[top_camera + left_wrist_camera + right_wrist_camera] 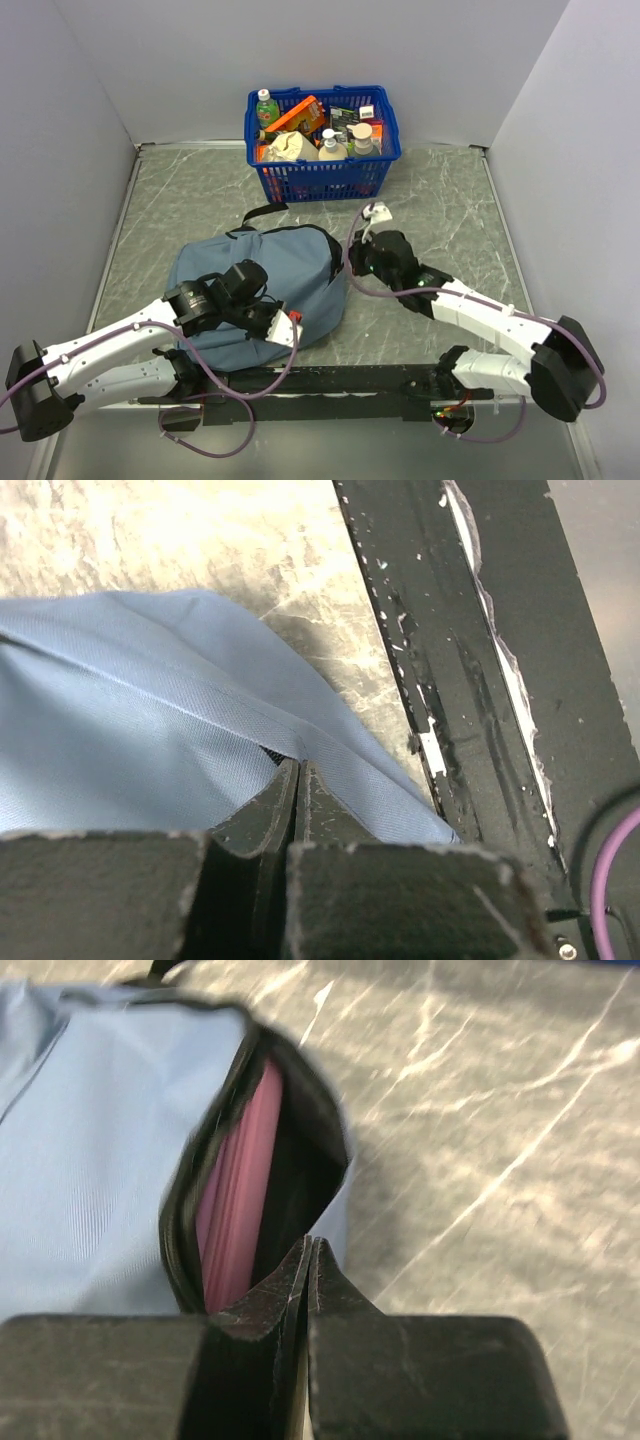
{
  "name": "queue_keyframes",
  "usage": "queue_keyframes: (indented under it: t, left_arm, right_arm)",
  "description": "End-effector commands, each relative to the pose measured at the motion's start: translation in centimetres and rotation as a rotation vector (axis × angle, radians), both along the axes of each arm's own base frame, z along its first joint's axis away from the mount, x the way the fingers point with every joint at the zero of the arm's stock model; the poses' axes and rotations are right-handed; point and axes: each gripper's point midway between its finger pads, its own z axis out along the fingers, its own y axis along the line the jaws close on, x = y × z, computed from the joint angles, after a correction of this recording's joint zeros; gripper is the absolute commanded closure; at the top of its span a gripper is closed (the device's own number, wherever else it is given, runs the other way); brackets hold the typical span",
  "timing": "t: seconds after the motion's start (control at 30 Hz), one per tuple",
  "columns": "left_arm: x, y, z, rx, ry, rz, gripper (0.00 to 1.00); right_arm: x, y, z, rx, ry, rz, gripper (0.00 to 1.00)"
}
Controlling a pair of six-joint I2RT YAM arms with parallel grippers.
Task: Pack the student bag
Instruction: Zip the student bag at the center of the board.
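The student bag (285, 275) is a grey-blue backpack lying flat on the marble table, left of centre. My left gripper (287, 325) is shut on a fold of the bag's fabric (150, 730) at its near right corner; in the left wrist view the fold runs into the closed tips (297, 764). My right gripper (352, 260) is at the bag's right edge. In the right wrist view its jaws (311, 1242) are closed where the dark zip rim of the open bag mouth (300, 1130) ends. A pink flat item (238, 1200) stands inside the opening.
A blue plastic basket (300, 178) with bottles and packets stands at the back centre. A black rail (350, 380) runs along the near table edge, close to the bag's corner in the left wrist view (470, 680). White walls enclose three sides.
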Motion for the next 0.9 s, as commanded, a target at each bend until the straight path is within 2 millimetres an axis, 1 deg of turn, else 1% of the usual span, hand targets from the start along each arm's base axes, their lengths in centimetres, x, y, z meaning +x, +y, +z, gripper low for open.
queue_keyframes:
  t: [0.0,0.03,0.1,0.13,0.2,0.23,0.3,0.33,0.37,0.4,0.43,0.47,0.53,0.57,0.6,0.7,0.77,0.8,0.83,0.87]
  left_arm:
    - [-3.2,1.2,-0.1,0.036,0.075,-0.133,0.99]
    - [-3.3,1.1,-0.1,0.031,0.073,-0.145,0.99]
    - [-3.7,1.5,-0.4,0.043,0.072,-0.175,0.99]
    - [-3.7,1.6,-0.6,0.048,0.067,-0.183,0.99]
    - [-3.6,2.0,-1.0,0.074,0.054,-0.188,0.99]
    - [-3.2,2.4,-1.5,0.097,0.034,-0.177,0.99]
    - [-2.9,2.9,-2.1,0.122,0.010,-0.172,0.99]
    - [-2.5,3.1,-2.3,0.136,-0.004,-0.156,0.99]
    - [-2.3,3.4,-2.7,0.147,-0.013,-0.147,0.99]
    - [-2.0,3.4,-2.9,0.151,-0.034,-0.146,0.99]
    - [-1.8,3.6,-3.1,0.160,-0.048,-0.145,0.99]
    - [-1.1,3.9,-3.5,0.183,-0.077,-0.131,0.99]
    - [-0.3,4.0,-3.6,0.198,-0.133,-0.147,0.99]
    - [0.4,3.9,-3.4,0.209,-0.159,-0.144,0.99]
    - [0.7,4.0,-3.3,0.220,-0.187,-0.166,0.99]
    - [2.2,4.1,-2.8,0.256,-0.262,-0.183,0.99]
    - [3.3,4.1,-2.2,0.269,-0.320,-0.191,0.99]
    - [3.7,4.0,-1.9,0.266,-0.339,-0.190,0.99]
    - [4.2,3.7,-1.2,0.253,-0.361,-0.180,0.99]
    - [4.3,3.6,-0.9,0.248,-0.368,-0.184,0.99]
  right_arm:
    - [5.4,-0.5,6.3,0.068,-0.178,-0.096,1.00]
    - [6.1,0.0,6.4,0.060,-0.179,-0.095,1.00]
    - [7.3,-0.1,6.3,0.059,-0.179,-0.116,1.00]
    - [8.2,0.0,6.1,0.054,-0.167,-0.138,1.00]
    - [9.2,-1.3,5.9,0.037,-0.146,-0.209,1.00]
    - [9.3,-2.3,6.0,0.031,-0.138,-0.260,1.00]
    - [8.9,-3.5,6.4,0.028,-0.143,-0.303,1.00]
    - [8.4,-4.6,6.8,0.026,-0.156,-0.338,1.00]
    - [7.9,-5.3,6.6,0.013,-0.145,-0.354,1.00]
    - [7.1,-6.1,7.0,0.019,-0.154,-0.370,1.00]
    - [6.7,-6.6,7.1,0.020,-0.152,-0.381,1.00]
    - [5.9,-7.2,6.6,0.004,-0.134,-0.384,1.00]
    - [4.5,-8.3,6.7,0.031,-0.122,-0.409,1.00]
    - [3.8,-8.9,6.2,0.018,-0.102,-0.415,1.00]
    - [3.0,-9.2,6.4,0.041,-0.101,-0.414,1.00]
    - [0.6,-8.9,5.0,0.068,-0.040,-0.362,1.00]
    - [-0.8,-7.8,4.3,0.080,-0.013,-0.307,1.00]
    - [-1.8,-7.8,3.4,0.080,0.028,-0.302,1.00]
    - [-2.7,-6.9,3.0,0.086,0.047,-0.261,1.00]
    - [-3.6,-6.0,2.0,0.102,0.085,-0.219,1.00]
